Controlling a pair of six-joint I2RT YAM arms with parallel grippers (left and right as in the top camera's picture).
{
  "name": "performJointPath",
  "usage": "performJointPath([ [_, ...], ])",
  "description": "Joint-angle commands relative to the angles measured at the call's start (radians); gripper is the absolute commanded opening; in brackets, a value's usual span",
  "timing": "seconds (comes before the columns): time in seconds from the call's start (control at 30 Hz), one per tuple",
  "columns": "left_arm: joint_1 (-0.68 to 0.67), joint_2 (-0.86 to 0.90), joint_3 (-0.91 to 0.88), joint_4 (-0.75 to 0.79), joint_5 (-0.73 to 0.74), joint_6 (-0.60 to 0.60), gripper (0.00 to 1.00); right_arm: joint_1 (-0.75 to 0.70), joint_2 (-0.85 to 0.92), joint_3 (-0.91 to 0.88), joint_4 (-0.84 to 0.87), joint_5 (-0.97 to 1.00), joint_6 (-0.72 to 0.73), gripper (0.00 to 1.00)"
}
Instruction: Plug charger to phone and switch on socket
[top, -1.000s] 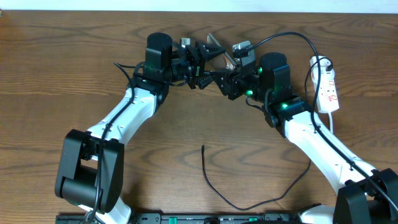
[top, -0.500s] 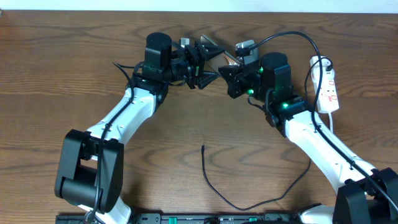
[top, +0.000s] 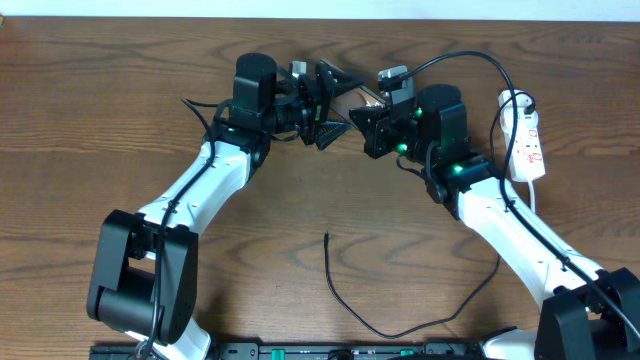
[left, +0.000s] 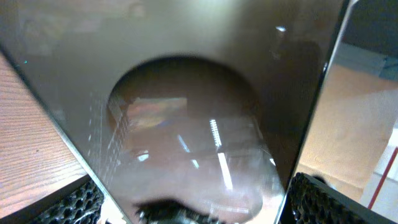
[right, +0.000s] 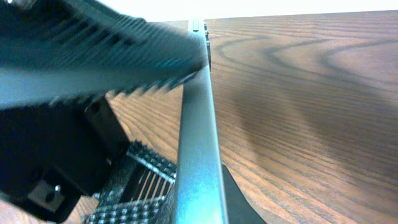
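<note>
Phone (left: 186, 93) is up on edge, its thin side pinched by the right gripper (top: 362, 115); the left gripper (top: 336, 102) has its fingers spread either side of the glossy face. Socket (top: 527, 140) lies beside the right arm; charger (top: 345, 300) lies loose on the table (top: 100, 80), much nearer the robot's base than both grippers.

**White Arms, Black Joints**

The left arm (top: 195, 185) and right arm (top: 510, 225) are showing white shells on long links and black cylindrical housings at joints. Green lights are glowing near the wrists; black cables are looping off them.
</note>
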Motion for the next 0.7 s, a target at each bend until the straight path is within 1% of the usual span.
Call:
performJointPath([
  [0.0, 0.023, -0.028, 0.024, 0.012, 0.072, 0.039, 0.94, -0.051, -0.003, 0.018, 0.037, 0.045, 0.156, 0.01],
  [0.07, 0.04, -0.028, 0.024, 0.045, 0.11, 0.04, 0.94, -0.077, -0.003, 0.018, 0.049, 0.065, 0.245, 0.01],
  [0.23, 0.105, -0.028, 0.024, 0.145, 0.19, 0.039, 0.94, -0.163, -0.003, 0.018, 0.063, 0.055, 0.619, 0.01],
  [0.33, 0.151, -0.028, 0.024, 0.144, 0.207, 0.04, 0.94, -0.186, -0.003, 0.018, 0.077, -0.01, 0.839, 0.01],
  [0.37, 0.175, -0.028, 0.024, 0.144, 0.209, 0.046, 0.94, -0.186, -0.003, 0.018, 0.101, -0.058, 0.948, 0.01],
  [0.4, 0.188, -0.028, 0.024, 0.145, 0.209, 0.053, 0.94, -0.185, -0.003, 0.018, 0.115, -0.079, 0.996, 0.01],
  [0.43, 0.208, -0.028, 0.024, 0.144, 0.209, 0.055, 0.94, -0.18, -0.003, 0.018, 0.151, -0.124, 1.091, 0.01],
  [0.53, 0.239, -0.028, 0.024, 0.152, 0.203, 0.072, 0.94, -0.157, -0.003, 0.018, 0.225, -0.182, 1.272, 0.01],
  [0.6, 0.253, -0.028, 0.024, 0.166, 0.198, 0.072, 0.94, -0.137, -0.003, 0.018, 0.271, -0.195, 1.345, 0.01],
  [0.67, 0.259, -0.028, 0.024, 0.171, 0.194, 0.069, 0.94, -0.109, -0.003, 0.018, 0.324, -0.195, 1.379, 0.01],
])
